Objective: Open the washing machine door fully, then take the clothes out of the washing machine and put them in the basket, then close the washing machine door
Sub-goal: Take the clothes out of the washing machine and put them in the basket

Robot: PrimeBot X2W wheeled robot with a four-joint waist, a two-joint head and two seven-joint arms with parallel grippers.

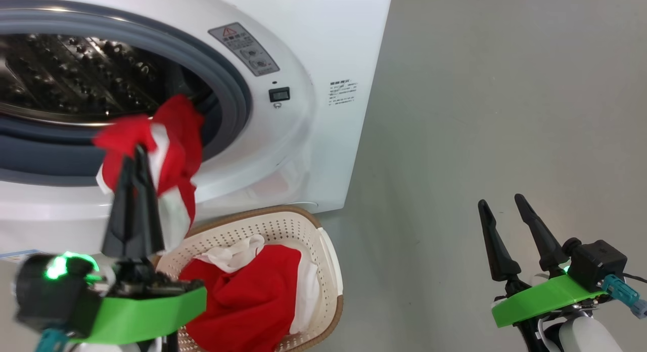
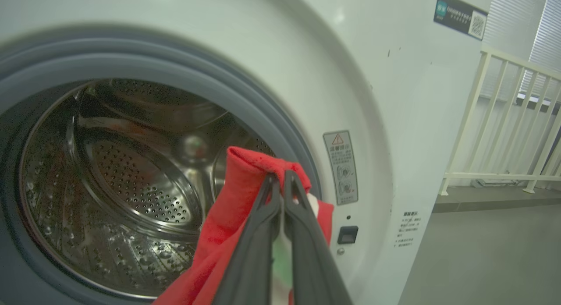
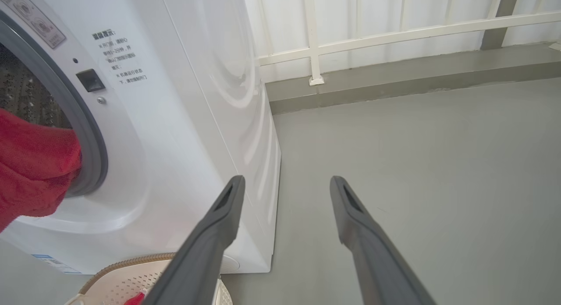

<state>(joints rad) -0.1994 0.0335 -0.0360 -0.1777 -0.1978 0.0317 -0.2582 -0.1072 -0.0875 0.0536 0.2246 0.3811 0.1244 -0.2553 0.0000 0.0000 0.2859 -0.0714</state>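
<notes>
Nearest, at the lower left of the head view, the left claw (image 1: 137, 149) is being seen clamped together on a red and white garment (image 1: 174, 139). The garment is hanging from the tips before the lower right of the machine's opening, above the basket's left rim. At the lower right, the right claw (image 1: 501, 200) is being held over bare floor (image 1: 505, 114), its fingers standing wide apart with nothing between them.

Just beyond the left claw, at the bottom middle, the basket (image 1: 331, 271) is standing on the floor against the foot of the washing machine (image 1: 323, 38). A red and white bundle (image 1: 242, 296) is already lying in it.

Farther off, in the upper left, the grey rubber ring (image 1: 237, 89) and steel drum (image 1: 76, 74) are being left uncovered, so the door-opening step is being judged as done. In the left wrist view no further red cloth is being made out in the visible part of the drum, though its lower front is being hidden by the held garment.

The unloading is therefore being judged as well advanced. One lot is in the basket, and another is lifted but not yet dropped. Whether its far end is touching the ring cannot be told. Left to do, by this reading, are the release of the garment into the basket, a check low in the drum, and the closing of the door.
</notes>
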